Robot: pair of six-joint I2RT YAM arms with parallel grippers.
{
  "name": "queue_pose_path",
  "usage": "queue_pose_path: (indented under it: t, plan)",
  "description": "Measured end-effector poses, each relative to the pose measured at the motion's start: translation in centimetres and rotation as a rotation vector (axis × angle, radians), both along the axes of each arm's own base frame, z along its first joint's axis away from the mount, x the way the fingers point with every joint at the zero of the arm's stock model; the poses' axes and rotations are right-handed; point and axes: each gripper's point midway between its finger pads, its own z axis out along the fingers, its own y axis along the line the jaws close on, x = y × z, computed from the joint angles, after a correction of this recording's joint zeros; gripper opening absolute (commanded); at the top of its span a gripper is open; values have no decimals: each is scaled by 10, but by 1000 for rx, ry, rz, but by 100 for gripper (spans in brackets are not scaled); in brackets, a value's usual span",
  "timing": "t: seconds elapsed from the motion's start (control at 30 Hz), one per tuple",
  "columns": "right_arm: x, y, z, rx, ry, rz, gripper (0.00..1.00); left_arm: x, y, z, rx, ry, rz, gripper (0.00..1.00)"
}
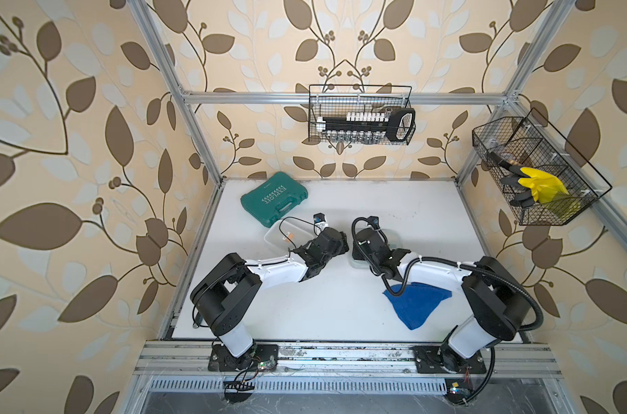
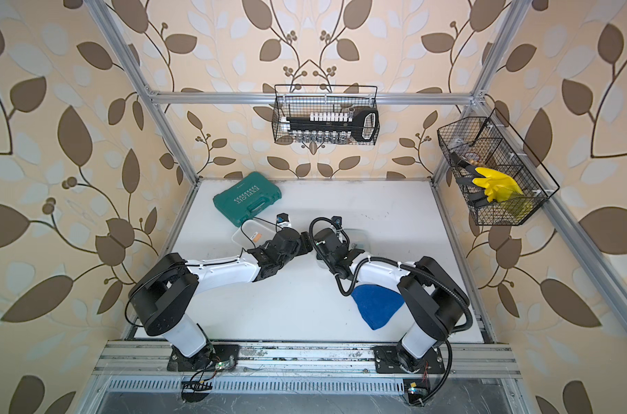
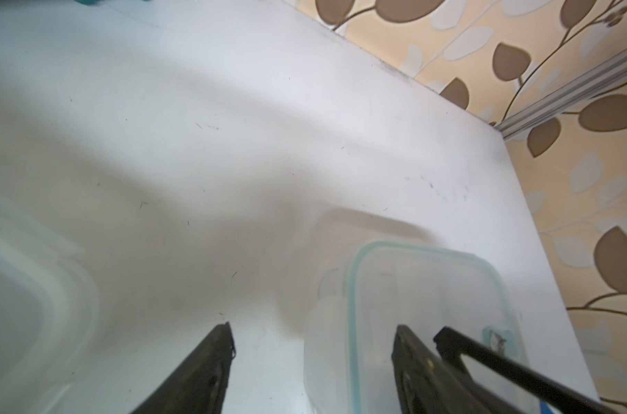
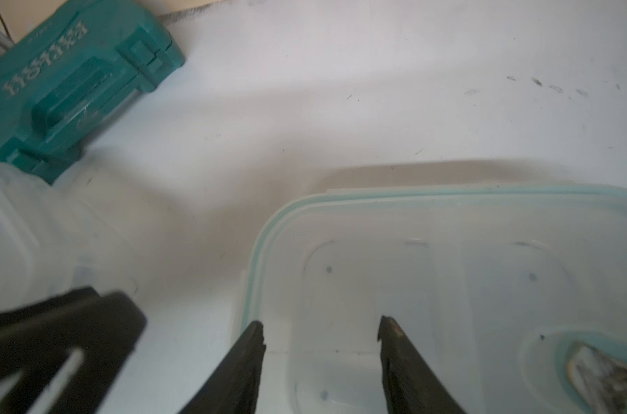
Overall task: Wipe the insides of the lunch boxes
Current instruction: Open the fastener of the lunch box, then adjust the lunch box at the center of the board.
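Your right jaws, half open and empty, hang over one end of the teal-rimmed clear plastic lunch box (image 4: 448,215) on the white surface (image 1: 322,308), while your left jaws, wider and empty, sit between it and the plain clear plastic tub (image 1: 279,234).

The green tool case (image 1: 274,198) bears the white word "EXPLOIT" beside a row of chevrons. It reads upside down in both top views and is blurred in the right wrist view.
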Motion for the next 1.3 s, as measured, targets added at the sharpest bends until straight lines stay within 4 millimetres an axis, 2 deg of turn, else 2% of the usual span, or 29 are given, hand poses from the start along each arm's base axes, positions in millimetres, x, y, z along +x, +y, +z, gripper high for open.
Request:
queue_pose_path:
  t: [0.13,0.23,0.3,0.4,0.47,0.6,0.7,0.77,1.03,1.13,1.3]
  plan:
    - [-21,-10,15,25,40,25,64,7,-9,32,41,-54,-55,92]
    - [-29,-26,37,84,31,5,67,15,-22,54,79,-90,-141,93]
    - [-32,-44,47,127,20,-33,70,28,-38,66,101,-100,-215,93]
    - [-46,-79,41,158,37,-107,74,48,-62,71,128,-103,-322,92]
    - [-57,-101,31,176,64,-155,76,54,-72,58,153,-82,-379,92]
    - [-73,-130,10,218,126,-224,76,51,-76,8,219,13,-456,91]
    - [-78,-130,0,248,171,-221,76,43,-77,-26,254,90,-510,90]
    - [-78,-126,-3,265,189,-206,77,38,-77,-40,270,123,-534,90]
    - [-69,-113,-24,309,252,-186,75,29,-85,-43,231,140,-591,81]
    - [-59,-111,-26,340,249,-192,72,24,-89,-47,192,139,-611,79]
    - [-37,-107,-24,343,245,-194,70,14,-74,-48,149,136,-576,76]
